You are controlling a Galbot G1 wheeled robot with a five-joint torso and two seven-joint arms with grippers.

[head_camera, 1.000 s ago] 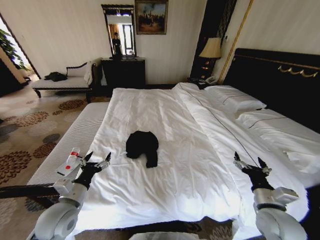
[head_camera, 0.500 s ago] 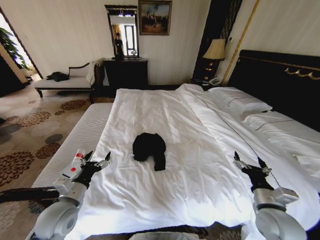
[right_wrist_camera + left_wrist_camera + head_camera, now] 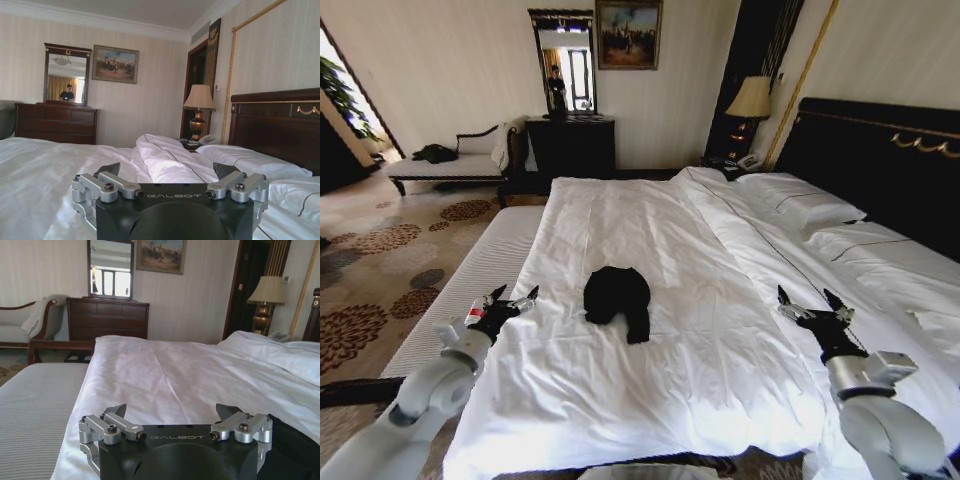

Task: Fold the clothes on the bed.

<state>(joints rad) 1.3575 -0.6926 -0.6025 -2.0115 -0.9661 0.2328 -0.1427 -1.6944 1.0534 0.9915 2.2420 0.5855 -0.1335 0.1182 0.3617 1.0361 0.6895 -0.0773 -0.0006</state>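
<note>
— White bedding takes up the near ground: what sits closest to the robot?

— Both arms, low at the foot edge of the very large white-sheeted bed (image 3: 720,340). The left gripper (image 3: 506,302) hangs at the bed's left edge, where the duvet drops toward the long white ribbed bench (image 3: 470,280). Its jaws stand wide apart and hold nothing; the left wrist view shows the same spread (image 3: 172,412). The right gripper (image 3: 812,307) hovers over the bedding on the right side, jaws likewise spread and empty, as seen also from its own wrist (image 3: 167,170).

— And the clothes?

— One black short-sleeved T-shirt of soft fabric (image 3: 617,298) lies bunched on the smooth white duvet (image 3: 620,220), between the two grippers and a little beyond them, nearer the left one, touching neither.

— Room around it?

— Open duvet on every side of the shirt. A raised fold of bedding runs lengthwise to its right.

— Farther back?

— White pillows (image 3: 805,205) against the tall dark wooden headboard (image 3: 880,160) on the right, an unlit bedside lamp (image 3: 751,100) in the corner, and a dark wooden dresser (image 3: 569,143) at the far wall.
</note>
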